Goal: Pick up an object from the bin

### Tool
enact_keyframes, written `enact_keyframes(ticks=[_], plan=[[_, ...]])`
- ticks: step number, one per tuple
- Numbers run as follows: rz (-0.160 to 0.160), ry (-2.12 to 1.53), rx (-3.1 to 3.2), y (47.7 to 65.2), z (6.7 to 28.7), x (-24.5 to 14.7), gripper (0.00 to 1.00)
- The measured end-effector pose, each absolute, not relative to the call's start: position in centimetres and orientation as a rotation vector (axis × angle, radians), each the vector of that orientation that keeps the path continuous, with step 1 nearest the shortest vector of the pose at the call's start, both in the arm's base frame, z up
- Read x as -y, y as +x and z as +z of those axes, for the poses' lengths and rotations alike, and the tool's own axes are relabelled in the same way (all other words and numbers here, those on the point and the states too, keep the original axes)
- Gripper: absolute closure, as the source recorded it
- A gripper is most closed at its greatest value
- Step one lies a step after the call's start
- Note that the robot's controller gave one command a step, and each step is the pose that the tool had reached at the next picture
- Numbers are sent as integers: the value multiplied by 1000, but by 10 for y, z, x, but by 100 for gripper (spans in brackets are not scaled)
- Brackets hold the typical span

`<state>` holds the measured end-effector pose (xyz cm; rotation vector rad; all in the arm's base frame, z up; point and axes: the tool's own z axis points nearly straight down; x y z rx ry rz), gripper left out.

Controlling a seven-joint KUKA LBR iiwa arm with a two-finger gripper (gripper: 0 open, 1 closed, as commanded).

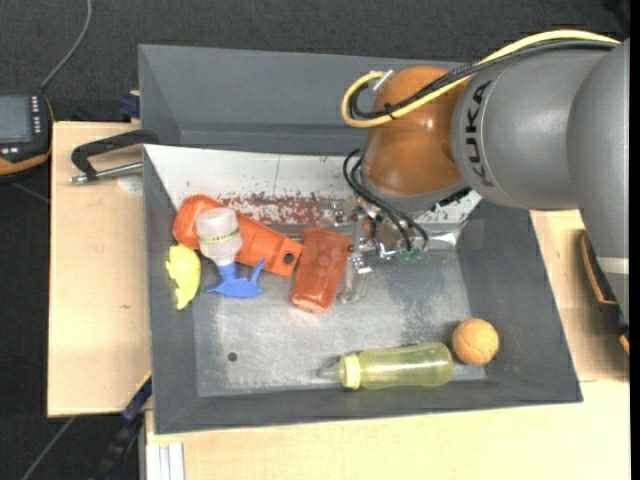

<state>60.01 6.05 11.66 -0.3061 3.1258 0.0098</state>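
Observation:
My gripper (358,253) hangs below the arm's orange cover, near the middle of the bin. It is right beside the right edge of a red-orange rectangular block (320,268) that lies flat on the bin floor. Whether it touches the block is hidden. Left of the block lies an orange plastic piece (262,242) with a small spray bottle (218,233) resting on it.
The small spray bottle's blue head (238,284) and a yellow toy (183,274) lie at the left wall. A pale yellow-green bottle (396,368) lies along the front wall, with an orange ball (475,341) at its right end. The arm covers the bin's back right.

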Motion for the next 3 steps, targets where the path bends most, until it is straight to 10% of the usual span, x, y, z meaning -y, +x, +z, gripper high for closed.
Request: enact_keyframes(ticks=[1, 2, 3], plan=[[5, -483, -3095, 604, 72, -62, 0], [12, -108, -3131, 601, 73, -120, 100], [12, -108, -3131, 601, 73, -120, 100]])
